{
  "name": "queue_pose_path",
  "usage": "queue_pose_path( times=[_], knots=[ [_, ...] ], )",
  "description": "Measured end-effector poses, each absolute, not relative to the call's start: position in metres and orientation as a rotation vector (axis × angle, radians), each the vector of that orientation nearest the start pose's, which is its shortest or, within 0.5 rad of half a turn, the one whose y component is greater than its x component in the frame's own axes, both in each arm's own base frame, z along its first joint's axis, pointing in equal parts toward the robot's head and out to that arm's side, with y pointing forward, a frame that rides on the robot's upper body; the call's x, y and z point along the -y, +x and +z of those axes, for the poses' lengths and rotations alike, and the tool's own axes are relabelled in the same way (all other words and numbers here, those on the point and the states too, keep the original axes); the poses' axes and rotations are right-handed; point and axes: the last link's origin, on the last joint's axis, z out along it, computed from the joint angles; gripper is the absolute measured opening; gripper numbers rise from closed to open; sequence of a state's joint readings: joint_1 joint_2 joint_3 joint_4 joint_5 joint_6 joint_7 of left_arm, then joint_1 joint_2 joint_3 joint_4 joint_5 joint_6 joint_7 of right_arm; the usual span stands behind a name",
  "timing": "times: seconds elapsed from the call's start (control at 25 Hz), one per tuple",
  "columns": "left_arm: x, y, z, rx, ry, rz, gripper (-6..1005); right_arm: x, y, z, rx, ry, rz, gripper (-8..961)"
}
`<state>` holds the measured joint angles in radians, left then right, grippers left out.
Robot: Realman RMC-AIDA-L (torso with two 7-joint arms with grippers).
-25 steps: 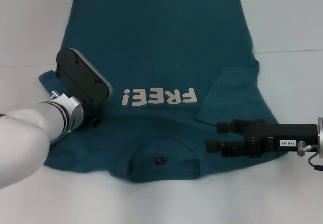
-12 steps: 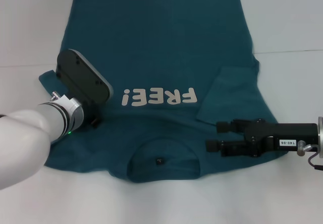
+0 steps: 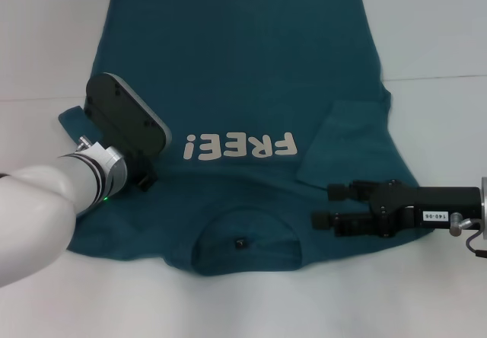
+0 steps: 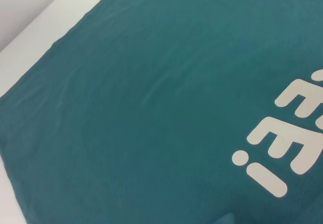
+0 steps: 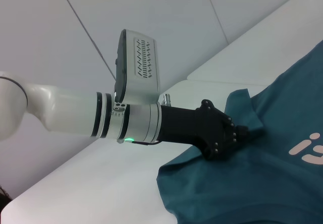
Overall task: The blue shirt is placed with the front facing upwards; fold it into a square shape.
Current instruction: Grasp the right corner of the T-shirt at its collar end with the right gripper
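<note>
Little has changed over the last second: the shirt (image 3: 243, 117) lies just as it did, spread front up on the white table (image 3: 46, 49), hem toward the far edge, collar and neck tag (image 3: 241, 242) toward the near edge, the white "FREE!" lettering (image 3: 238, 146) across its middle. Its right sleeve (image 3: 342, 144) is already folded inward onto the body, while the left sleeve (image 3: 76, 121) still pokes out toward the table's left edge. The left gripper (image 3: 144, 180) has stayed low on the cloth by that left sleeve, shifting only slightly; its fingers are hidden under the wrist housing in the head view, and in the right wrist view the dark gripper head (image 5: 219, 135) presses into the fabric at the sleeve without showing the fingers, so I cannot tell whether it is open or has pinched the cloth. The right gripper (image 3: 326, 205) has barely moved either; it hovers above the shirt near the right shoulder, close to the collar, its two fingers apart with nothing visible between them. I judge the fold to be at an early stage: one sleeve is in, the other waits, and the near stillness suggests the left gripper is busy at that sleeve, whether or not it has hold of it yet. The body folds remain to be done.
</note>
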<state>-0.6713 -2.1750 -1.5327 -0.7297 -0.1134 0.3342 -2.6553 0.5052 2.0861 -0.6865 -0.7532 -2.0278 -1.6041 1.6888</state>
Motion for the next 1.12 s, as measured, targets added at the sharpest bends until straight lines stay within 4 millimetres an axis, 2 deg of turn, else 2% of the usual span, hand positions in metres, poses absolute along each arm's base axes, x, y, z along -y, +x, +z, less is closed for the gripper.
queue_pose_path(
  times=[0.2,0.56,1.12],
  knots=[
    [-0.428,-0.221,-0.078,0.283,-2.164,0.299,4,-0.326,0.261,0.012,-0.978,-2.686,0.725,941],
    [-0.417,-0.2,-0.081,0.183,-2.181,0.237,4,-0.327,0.261,0.013,-0.978,-2.681,0.732,942],
    [-0.409,-0.202,-0.094,0.164,-2.218,0.256,6,-0.328,0.26,0.013,-0.973,-2.679,0.732,942]
  ],
)
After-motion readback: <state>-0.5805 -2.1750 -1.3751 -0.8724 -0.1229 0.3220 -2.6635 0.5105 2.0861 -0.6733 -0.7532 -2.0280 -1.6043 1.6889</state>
